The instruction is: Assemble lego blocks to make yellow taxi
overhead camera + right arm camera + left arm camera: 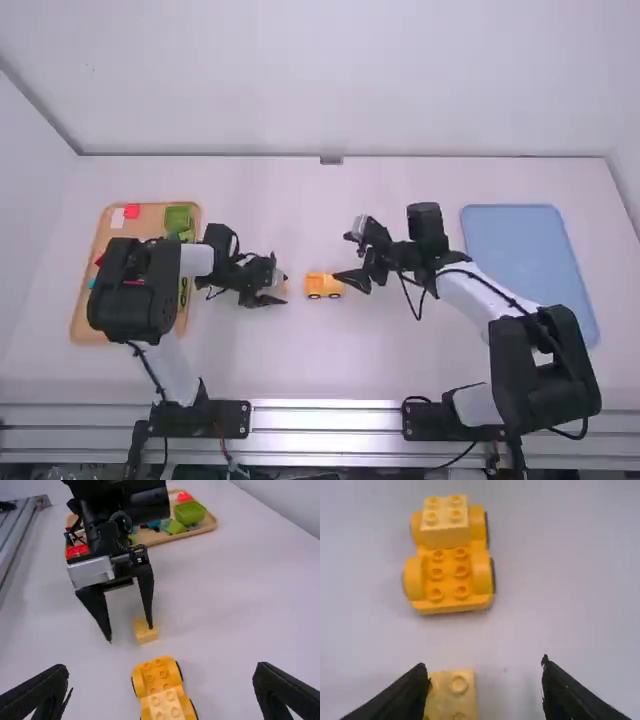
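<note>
My left gripper [284,288] is low over the table, left of the orange wheeled base [324,286]. Its fingers stand apart in the left wrist view, where the gripper [484,666] has a small yellow block [452,692] close beside one finger. In the right wrist view that block [145,631] rests on the table at one fingertip. A light yellow brick [445,527] sits on one end of the base [449,575]. My right gripper [346,258] is just right of the base; in its wrist view the gripper [162,672] is open, nothing held.
A tan tray [84,315] with green, red, blue and other pieces lies at the left, partly beneath the left arm. A blue tray [525,255] lies at the right behind the right arm. The back wall [330,90] rises past the table's far edge.
</note>
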`<action>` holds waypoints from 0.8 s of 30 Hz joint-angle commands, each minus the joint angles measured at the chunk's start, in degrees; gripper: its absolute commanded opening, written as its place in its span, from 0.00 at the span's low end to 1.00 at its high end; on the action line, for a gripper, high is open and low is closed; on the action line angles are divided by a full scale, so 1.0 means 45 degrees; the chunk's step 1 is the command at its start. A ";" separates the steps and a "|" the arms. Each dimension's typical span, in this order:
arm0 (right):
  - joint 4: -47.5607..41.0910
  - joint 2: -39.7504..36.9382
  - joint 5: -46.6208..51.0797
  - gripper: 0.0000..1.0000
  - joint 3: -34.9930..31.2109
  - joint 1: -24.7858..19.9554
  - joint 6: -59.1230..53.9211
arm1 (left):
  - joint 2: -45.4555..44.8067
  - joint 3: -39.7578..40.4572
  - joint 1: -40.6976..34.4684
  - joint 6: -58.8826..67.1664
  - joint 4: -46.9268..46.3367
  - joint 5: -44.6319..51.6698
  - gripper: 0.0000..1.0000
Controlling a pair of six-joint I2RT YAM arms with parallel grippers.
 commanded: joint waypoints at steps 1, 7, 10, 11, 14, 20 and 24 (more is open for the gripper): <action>0.0165 -0.0350 -0.0325 0.98 -0.0087 0.0180 -0.0044 | 0.0427 -0.0325 -0.0024 -0.1020 0.0563 -0.0646 0.61; 0.0223 -0.0350 -0.0306 0.98 -0.0087 0.0466 -0.0374 | 0.0398 -0.0554 -0.0024 -0.0495 0.0894 0.0019 0.66; 0.0350 -0.0350 0.0126 0.98 -0.0087 0.0627 -0.0661 | 0.0063 -0.0471 -0.0024 -0.0500 0.0622 0.0787 0.69; 0.0442 -0.0350 0.0335 0.98 -0.0087 0.0661 -0.0491 | -0.0058 -0.0359 -0.0024 -0.0495 0.0311 0.0835 0.70; 0.0714 -0.0350 0.0699 0.98 -0.0087 0.0651 -0.0087 | -0.0262 0.0029 -0.0024 -0.0452 -0.0418 0.0685 0.70; 0.0835 -0.0350 0.0685 0.98 -0.0087 0.0554 -0.0107 | -0.0670 0.0831 -0.0024 0.0855 -0.2521 0.0631 0.81; 0.0787 -0.0350 0.0651 0.98 -0.0087 0.0393 -0.0141 | -0.0695 0.1064 -0.0024 0.0423 -0.2861 -0.0170 0.90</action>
